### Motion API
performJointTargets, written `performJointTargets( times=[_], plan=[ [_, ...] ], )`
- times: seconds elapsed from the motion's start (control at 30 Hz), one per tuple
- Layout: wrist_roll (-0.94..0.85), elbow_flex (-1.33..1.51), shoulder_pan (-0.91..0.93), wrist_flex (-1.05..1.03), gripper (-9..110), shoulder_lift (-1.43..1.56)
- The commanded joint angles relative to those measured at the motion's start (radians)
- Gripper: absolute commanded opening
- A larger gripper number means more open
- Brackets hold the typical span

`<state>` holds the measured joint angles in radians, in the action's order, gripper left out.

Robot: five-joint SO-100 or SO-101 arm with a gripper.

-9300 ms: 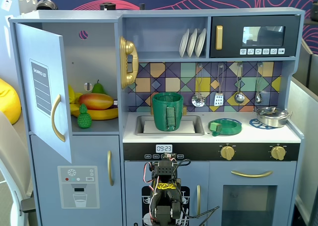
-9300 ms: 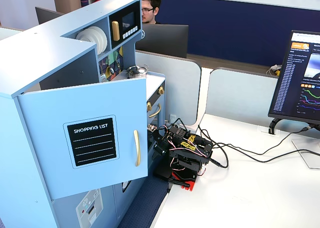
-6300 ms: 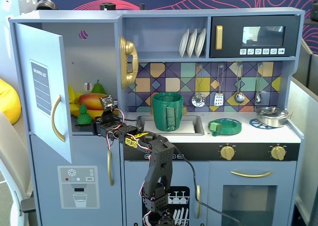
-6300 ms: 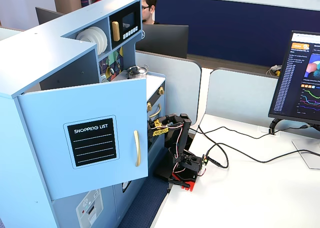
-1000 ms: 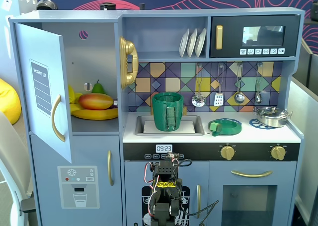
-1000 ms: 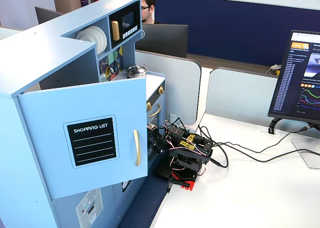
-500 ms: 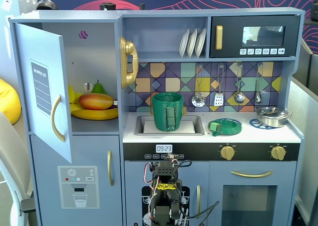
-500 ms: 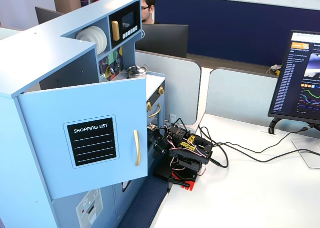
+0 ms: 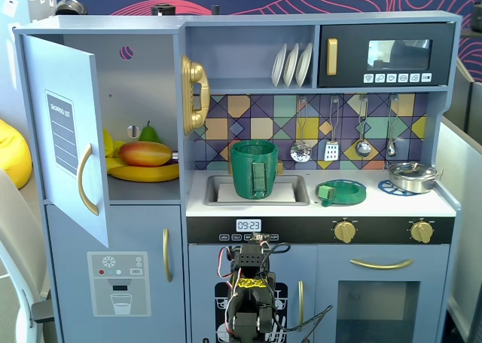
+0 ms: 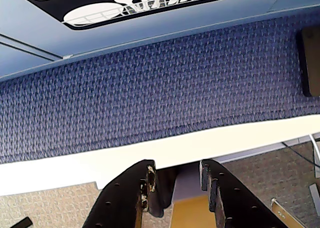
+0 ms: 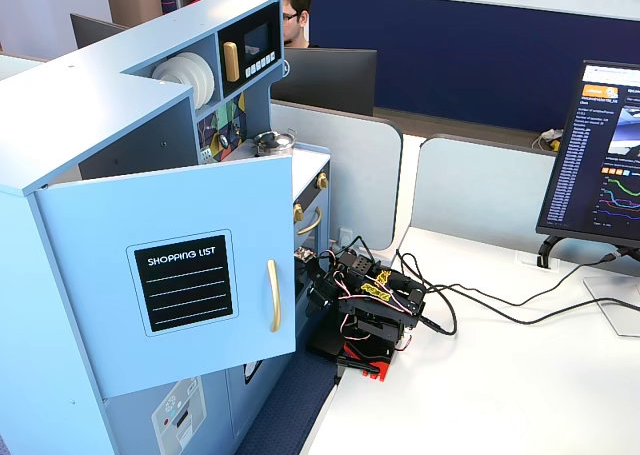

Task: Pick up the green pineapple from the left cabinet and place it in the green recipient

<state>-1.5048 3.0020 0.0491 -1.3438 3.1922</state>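
The door of the left cabinet (image 9: 71,132) stands wide open, and in a fixed view from the side this door (image 11: 170,275) hides most of the compartment. Inside the compartment I see a red-orange mango (image 9: 145,154) lying on top of yellow bananas (image 9: 147,173), and behind them the top of a green pear (image 9: 149,133) with a dark stem. The green pineapple I cannot find in any view; if it is in the cabinet, the other fruit covers it.

The green recipient (image 9: 254,168) stands upright in the sink (image 9: 290,186), with its strap handle turned to the front. To its right on the counter lies a flat green pan (image 9: 342,191), and further right a small steel pot (image 9: 413,176) sits on the stove. Kitchen utensils (image 9: 331,141) hang on the tiled wall behind, and white plates (image 9: 292,64) stand on the upper shelf beside the microwave (image 9: 385,54).

The arm (image 9: 248,298) is folded low in front of the toy kitchen, well below the counter and well apart from both the cabinet and the recipient. In the wrist view the gripper (image 10: 176,177) points down at a blue carpet strip (image 10: 150,102) and the white table edge (image 10: 150,155); its two black jaws are a little apart and hold nothing. Its rear is cut off at the bottom edge.

In the side view, cables (image 11: 480,300) run over the white table, and a monitor (image 11: 600,160) is cut off at the right.
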Motion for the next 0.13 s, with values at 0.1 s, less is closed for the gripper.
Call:
performJointTargets(
  times=[0.1],
  plan=[
    [-0.008,-0.005,0.021,-0.189,2,-0.014]
  ],
)
